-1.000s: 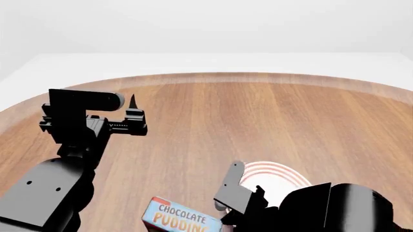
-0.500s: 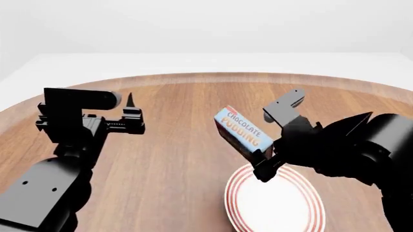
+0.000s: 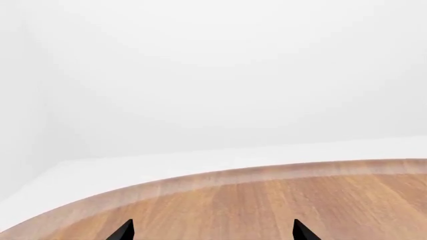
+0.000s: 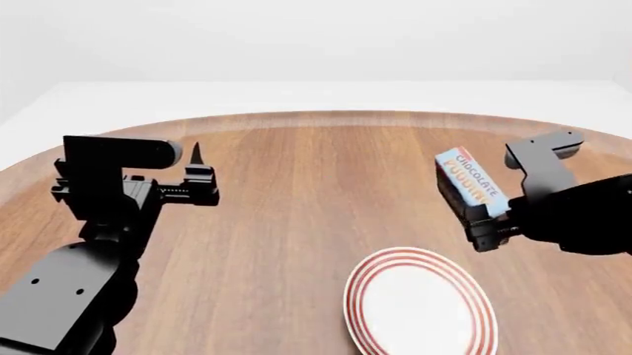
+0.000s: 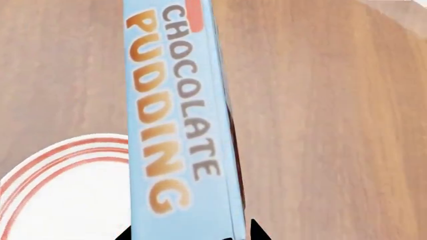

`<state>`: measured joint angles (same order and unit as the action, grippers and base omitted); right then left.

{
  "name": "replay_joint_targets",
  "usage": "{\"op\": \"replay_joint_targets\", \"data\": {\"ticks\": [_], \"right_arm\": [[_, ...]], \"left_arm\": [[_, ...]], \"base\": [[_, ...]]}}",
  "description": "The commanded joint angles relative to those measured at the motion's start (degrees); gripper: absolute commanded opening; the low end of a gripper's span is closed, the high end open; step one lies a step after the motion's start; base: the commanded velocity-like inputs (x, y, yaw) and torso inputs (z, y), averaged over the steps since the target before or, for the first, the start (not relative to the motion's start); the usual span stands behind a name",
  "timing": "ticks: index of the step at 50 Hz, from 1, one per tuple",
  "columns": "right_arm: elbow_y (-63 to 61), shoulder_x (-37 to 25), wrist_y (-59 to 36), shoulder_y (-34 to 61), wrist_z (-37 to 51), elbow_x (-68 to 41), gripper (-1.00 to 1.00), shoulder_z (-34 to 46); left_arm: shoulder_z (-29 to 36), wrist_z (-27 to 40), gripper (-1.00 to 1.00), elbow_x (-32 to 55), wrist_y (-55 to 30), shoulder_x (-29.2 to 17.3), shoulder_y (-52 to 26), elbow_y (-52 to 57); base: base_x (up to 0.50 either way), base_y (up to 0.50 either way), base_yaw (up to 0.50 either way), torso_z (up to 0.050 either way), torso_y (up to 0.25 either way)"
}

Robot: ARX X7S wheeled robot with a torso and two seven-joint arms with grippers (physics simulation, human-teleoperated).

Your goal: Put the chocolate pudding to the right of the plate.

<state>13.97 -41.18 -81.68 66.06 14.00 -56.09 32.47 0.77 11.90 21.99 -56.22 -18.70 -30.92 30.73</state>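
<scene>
The chocolate pudding (image 4: 471, 183) sat clamped between the jaws of the right gripper (image 4: 491, 212), lifted above the wooden table (image 4: 326, 192), beyond the plate (image 4: 419, 305) and toward its right side. The right arm reached in from the right. The left gripper (image 4: 197, 177) hovered empty, jaws spread apart.

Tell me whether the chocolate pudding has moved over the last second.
Yes. The chocolate pudding, held in the right gripper, has gone from the view's near edge, left of the plate, up and across to beyond the plate's right side.
</scene>
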Motion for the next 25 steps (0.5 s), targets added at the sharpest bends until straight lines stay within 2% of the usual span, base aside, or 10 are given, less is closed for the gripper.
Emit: {"op": "replay_joint_targets", "data": {"ticks": [1,10,19,25], "right_arm": [[2.23,-5.95,-5.28,-6.48,9.55,-8.71,-1.00,-14.18],[8.13,-9.03,-4.97,-9.58,12.69,-12.02,-1.00,-19.35],[7.77,-12.80,-5.69,-11.91,13.45,-13.40,-1.00,-18.99],[10.09,-12.71,-2.36,-12.25,9.85,-10.27,-1.00,-14.90]], "left_arm": [[0.37,0.10,1.00,0.26,0.12,0.06,-0.30,-0.07],[0.40,0.27,1.00,0.42,0.02,-0.13,-0.41,-0.08],[0.16,0.45,1.00,0.65,0.14,-0.28,0.11,0.19],[0.36,0.47,1.00,0.66,0.55,-0.26,0.31,-0.06]], "base": [[0.00,0.00,0.00,0.000,0.000],[0.00,0.00,0.00,0.000,0.000],[0.00,0.00,0.00,0.000,0.000],[0.00,0.00,0.00,0.000,0.000]]}}
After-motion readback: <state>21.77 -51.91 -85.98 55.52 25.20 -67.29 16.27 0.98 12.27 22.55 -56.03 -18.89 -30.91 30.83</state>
